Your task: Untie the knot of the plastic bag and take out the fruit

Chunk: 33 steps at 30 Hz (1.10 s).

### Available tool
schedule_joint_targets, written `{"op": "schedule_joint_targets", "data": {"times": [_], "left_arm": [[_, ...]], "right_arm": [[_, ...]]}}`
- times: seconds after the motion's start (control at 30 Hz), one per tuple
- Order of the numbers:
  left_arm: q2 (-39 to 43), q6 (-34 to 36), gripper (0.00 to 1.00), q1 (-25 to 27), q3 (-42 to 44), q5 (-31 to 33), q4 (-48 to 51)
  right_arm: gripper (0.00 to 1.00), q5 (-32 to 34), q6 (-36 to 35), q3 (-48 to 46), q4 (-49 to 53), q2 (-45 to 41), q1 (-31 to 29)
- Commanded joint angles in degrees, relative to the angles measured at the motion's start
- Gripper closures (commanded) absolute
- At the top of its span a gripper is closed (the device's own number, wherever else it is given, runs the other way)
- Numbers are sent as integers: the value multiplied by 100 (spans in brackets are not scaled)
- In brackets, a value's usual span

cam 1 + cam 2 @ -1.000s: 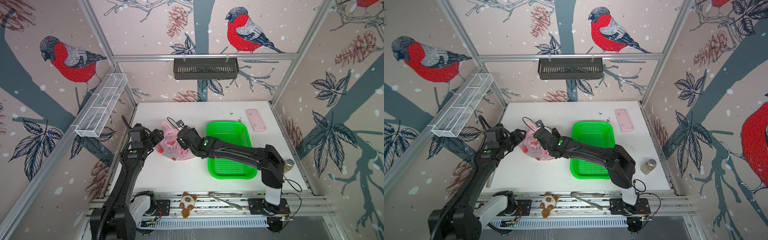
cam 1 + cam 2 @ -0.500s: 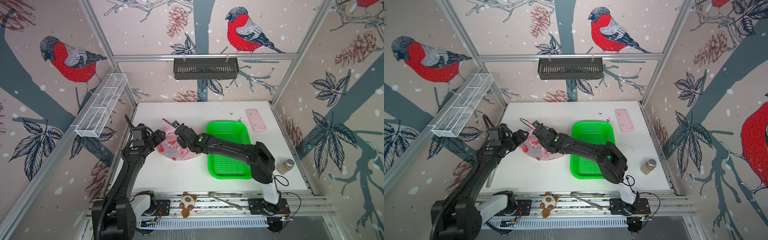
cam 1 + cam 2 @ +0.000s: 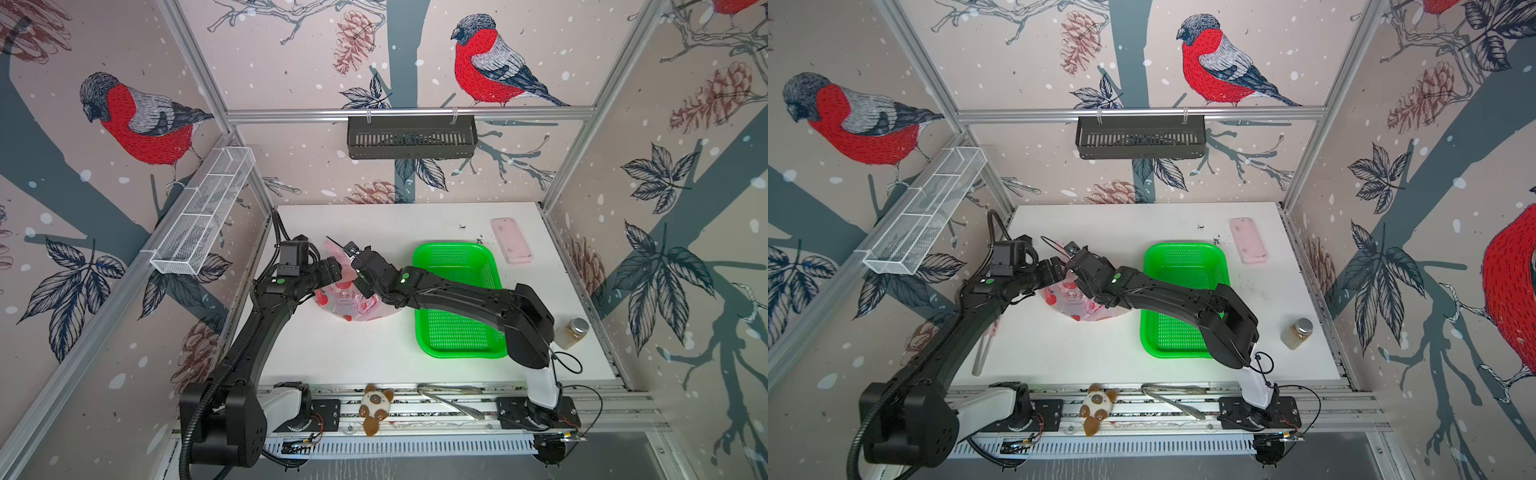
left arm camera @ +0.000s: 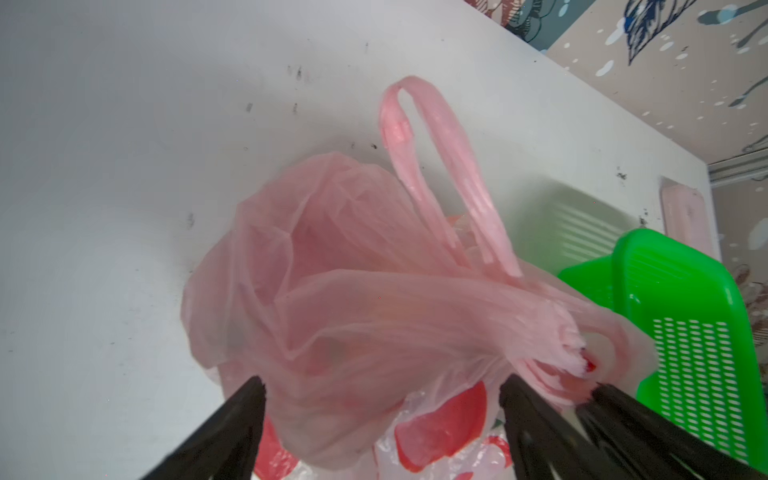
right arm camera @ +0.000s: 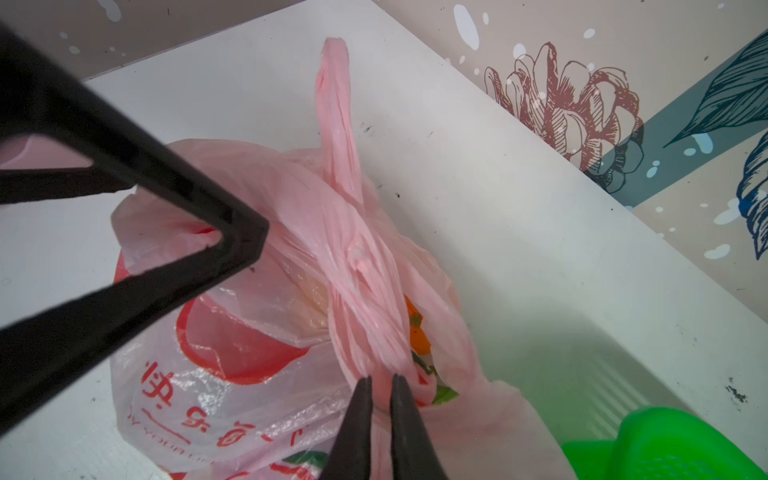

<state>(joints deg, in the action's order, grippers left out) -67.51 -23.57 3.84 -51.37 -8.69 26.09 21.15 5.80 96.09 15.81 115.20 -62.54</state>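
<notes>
A thin, see-through, pale pink plastic bag [image 3: 353,305] with red apple pictures sits on the white table [image 3: 374,361], just beside a bright green plastic basket with holes [image 3: 455,249]. Both robot arms meet over the top of the bag.

The right gripper [image 5: 378,380] has its two black fingers pressed almost together, with a strip of the bag's twisted pink plastic pinched between them. This strip runs up into the knot [image 5: 361,266] — a tight bunch of plastic where the two handles join. One long pink loop handle [image 5: 334,104] sticks up past it.

The left gripper [image 4: 382,382] has its fingers far apart. Loose pink plastic from the bag's top bulges between them, but they are not squeezing it.

The job looks like it is only at the start. The knot does not look undone yet, so the bag is closed. The fruit [image 5: 417,332] is inside — only a bit of orange with green shows through the thin plastic. No fruit shows in the basket or on the table.

Most of the job is left: pull the knot loose, open the bag, then lift each fruit out. The plastic is thin, so a hard pull could tear it.
</notes>
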Motion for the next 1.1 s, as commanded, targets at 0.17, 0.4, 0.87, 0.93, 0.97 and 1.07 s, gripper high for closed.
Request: {"op": "schedule_joint_targets", "data": {"times": [0.17,0.4,0.87,0.93,0.97,1.07], "left_arm": [[-412,132,11,117,4,614,-8],[-641,-587,13,118,-173,1054,-503],[-227,-1245,44,91,653,703,-1634],[-158,-1254,45,92,749,540,-1792],[-142,-1263,45,92,768,450,-1834],[-144,-1298,47,93,779,345,-1844]], "right_arm": [[90,-275,26,-116,-294,-198,58],[93,-308,26,-226,-298,-308,82],[95,-313,174,-752,-376,-736,263],[87,-292,90,-645,-285,-674,187],[82,-253,58,-585,-235,-629,147],[67,-252,-9,-424,-188,-494,69]]}}
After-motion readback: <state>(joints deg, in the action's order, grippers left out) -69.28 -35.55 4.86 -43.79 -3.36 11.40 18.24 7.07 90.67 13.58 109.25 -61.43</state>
